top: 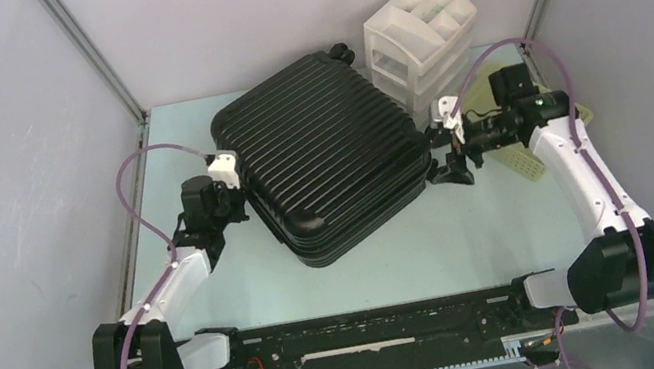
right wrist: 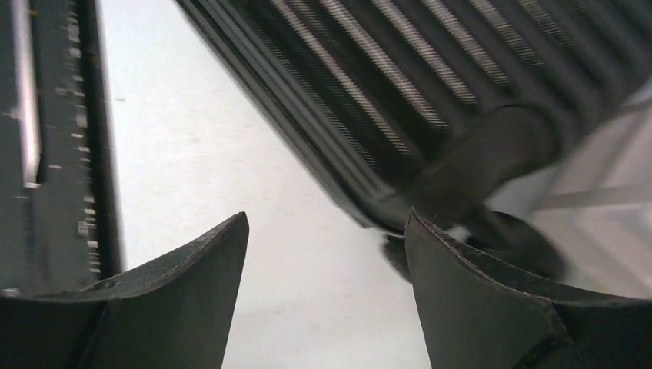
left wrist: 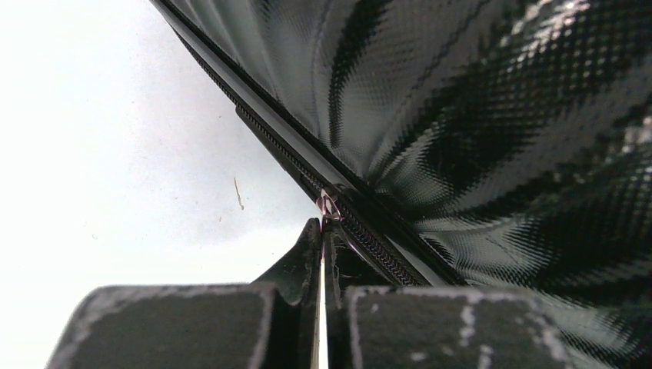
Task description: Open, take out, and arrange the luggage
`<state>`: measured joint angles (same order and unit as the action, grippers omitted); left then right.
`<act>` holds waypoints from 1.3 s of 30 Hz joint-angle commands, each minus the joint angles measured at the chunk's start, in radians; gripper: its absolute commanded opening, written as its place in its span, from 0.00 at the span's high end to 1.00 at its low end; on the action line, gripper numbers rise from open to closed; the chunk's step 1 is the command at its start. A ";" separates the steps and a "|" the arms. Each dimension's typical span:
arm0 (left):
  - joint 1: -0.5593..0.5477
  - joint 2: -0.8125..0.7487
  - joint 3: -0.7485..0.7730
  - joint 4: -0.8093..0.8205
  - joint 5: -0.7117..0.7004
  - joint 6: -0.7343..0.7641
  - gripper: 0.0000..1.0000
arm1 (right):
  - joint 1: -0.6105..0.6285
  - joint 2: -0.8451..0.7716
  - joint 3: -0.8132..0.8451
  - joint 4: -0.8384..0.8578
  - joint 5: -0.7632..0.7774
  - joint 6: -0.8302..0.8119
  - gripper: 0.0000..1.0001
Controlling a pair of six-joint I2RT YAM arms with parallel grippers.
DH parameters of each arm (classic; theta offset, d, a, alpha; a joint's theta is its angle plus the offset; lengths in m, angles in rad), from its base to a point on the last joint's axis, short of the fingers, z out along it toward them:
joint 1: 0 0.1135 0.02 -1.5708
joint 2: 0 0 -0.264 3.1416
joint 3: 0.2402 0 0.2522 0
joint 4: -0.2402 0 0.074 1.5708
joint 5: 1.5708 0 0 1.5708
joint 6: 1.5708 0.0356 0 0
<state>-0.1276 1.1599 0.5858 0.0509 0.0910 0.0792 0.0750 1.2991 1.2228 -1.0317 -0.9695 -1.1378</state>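
The luggage is a large black ribbed hard-shell suitcase lying flat and closed in the middle of the table. My left gripper is at its left edge. In the left wrist view the left gripper is shut, with its tips at the small metal ring of the zipper pull on the zipper line of the shell. My right gripper is open and empty at the luggage's right corner. In the right wrist view the right gripper is just short of the ribbed shell and a black wheel.
A white three-tier drawer organizer stands at the back right, close behind the luggage. A pale yellow perforated basket lies under my right arm. Bare table lies in front of the luggage. Frame posts and walls close the sides.
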 commanded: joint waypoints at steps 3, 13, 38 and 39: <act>0.020 -0.038 0.055 0.095 -0.009 0.069 1.00 | -0.057 0.126 0.208 -0.157 0.112 -0.482 0.15; 0.022 -0.057 0.056 0.077 -0.014 0.127 1.00 | 0.015 0.395 0.464 -0.218 0.291 -0.577 0.16; 0.231 0.059 0.195 -0.003 0.098 0.320 1.00 | -0.024 0.379 0.379 -0.247 0.385 -0.764 0.84; 0.235 0.072 0.207 -0.006 0.099 0.326 1.00 | -0.025 0.380 0.378 -0.248 0.382 -0.769 0.85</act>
<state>0.0174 1.1992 0.6559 -0.0475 0.3267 0.3290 0.1040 1.7100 1.6222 -1.2228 -0.6949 -1.8805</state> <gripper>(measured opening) 0.007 0.488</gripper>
